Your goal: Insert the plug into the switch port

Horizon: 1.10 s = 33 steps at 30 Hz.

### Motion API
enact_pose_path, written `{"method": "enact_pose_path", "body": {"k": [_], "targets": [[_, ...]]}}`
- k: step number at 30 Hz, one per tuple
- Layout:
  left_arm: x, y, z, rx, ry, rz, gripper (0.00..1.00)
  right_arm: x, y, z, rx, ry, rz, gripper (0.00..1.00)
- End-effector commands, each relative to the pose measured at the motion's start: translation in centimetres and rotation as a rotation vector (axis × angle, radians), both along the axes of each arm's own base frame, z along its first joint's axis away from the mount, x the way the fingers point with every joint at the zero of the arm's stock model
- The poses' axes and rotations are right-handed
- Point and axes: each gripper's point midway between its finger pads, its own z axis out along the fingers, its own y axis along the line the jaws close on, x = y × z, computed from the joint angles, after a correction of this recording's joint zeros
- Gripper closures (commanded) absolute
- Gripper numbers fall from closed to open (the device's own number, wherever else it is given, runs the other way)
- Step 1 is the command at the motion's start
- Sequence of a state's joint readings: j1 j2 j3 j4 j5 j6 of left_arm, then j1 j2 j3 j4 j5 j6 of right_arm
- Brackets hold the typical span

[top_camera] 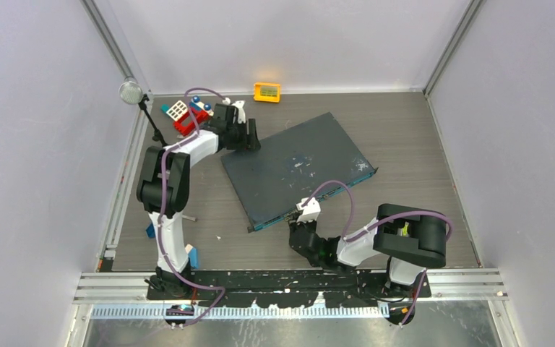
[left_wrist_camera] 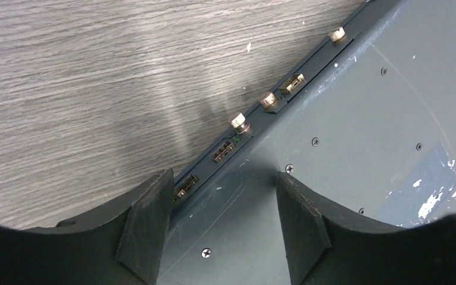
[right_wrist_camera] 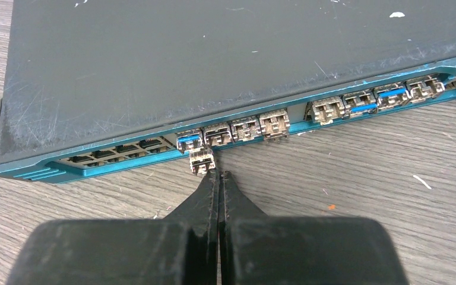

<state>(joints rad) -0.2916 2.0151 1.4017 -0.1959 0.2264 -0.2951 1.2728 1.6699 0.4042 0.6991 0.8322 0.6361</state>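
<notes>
The switch (top_camera: 296, 166) is a flat dark-grey box with white scuffs, lying at an angle on the table. Its teal front face (right_wrist_camera: 124, 161) carries a row of ports and metal modules. A small metal plug (right_wrist_camera: 202, 161) sticks out of a port on that face, just below a blue-tabbed module (right_wrist_camera: 190, 142). My right gripper (right_wrist_camera: 218, 176) is shut, its tips right behind the plug's rear end and holding nothing. My left gripper (left_wrist_camera: 222, 196) is open over the switch's back edge (left_wrist_camera: 261, 113), one finger outside the edge and one above the top. In the top view the left gripper (top_camera: 251, 136) is at the far-left corner and the right gripper (top_camera: 298, 230) is at the near edge.
A small orange-yellow box (top_camera: 267, 92) lies by the back wall. Red, blue and white toy pieces (top_camera: 186, 114) sit behind the left gripper. A round lamp on a stand (top_camera: 131, 91) is at the far left corner. Walls close in on three sides.
</notes>
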Motion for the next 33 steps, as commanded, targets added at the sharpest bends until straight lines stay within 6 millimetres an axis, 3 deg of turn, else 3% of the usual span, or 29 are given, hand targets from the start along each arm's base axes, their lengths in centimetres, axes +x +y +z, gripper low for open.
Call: {"method": "enact_pose_path", "body": {"k": [1,12,18,23,27,31,33], "targets": [[-11.1,1.2,-8.3,0.022,0.464,-0.012,0.39,3.9,-2.3,2.3,0.007,-0.095,-0.184,1.0],[-14.6,1.2,-8.6,-0.028,0.515,-0.013,0.53,6.8,-1.9,3.4,0.152,-0.161,-0.276,0.99],[-15.4,1.2,-8.8,-0.034,0.532,-0.028,0.61,8.0,-4.2,5.8,0.228,-0.275,-0.447,1.0],[-15.5,1.1,-9.0,-0.04,0.54,-0.04,0.66,8.1,-5.0,8.2,0.244,-0.334,-0.486,1.0],[-14.6,1.0,-8.7,-0.033,0.52,-0.041,0.62,6.7,-4.0,7.1,0.197,-0.283,-0.31,1.0],[-12.7,0.8,-7.8,-0.043,0.466,-0.036,0.58,3.4,-4.6,4.2,0.203,-0.136,-0.148,1.0],[-11.3,0.7,-6.8,-0.053,0.423,-0.03,0.55,1.8,-4.5,3.7,0.197,-0.057,-0.081,0.99]]}}
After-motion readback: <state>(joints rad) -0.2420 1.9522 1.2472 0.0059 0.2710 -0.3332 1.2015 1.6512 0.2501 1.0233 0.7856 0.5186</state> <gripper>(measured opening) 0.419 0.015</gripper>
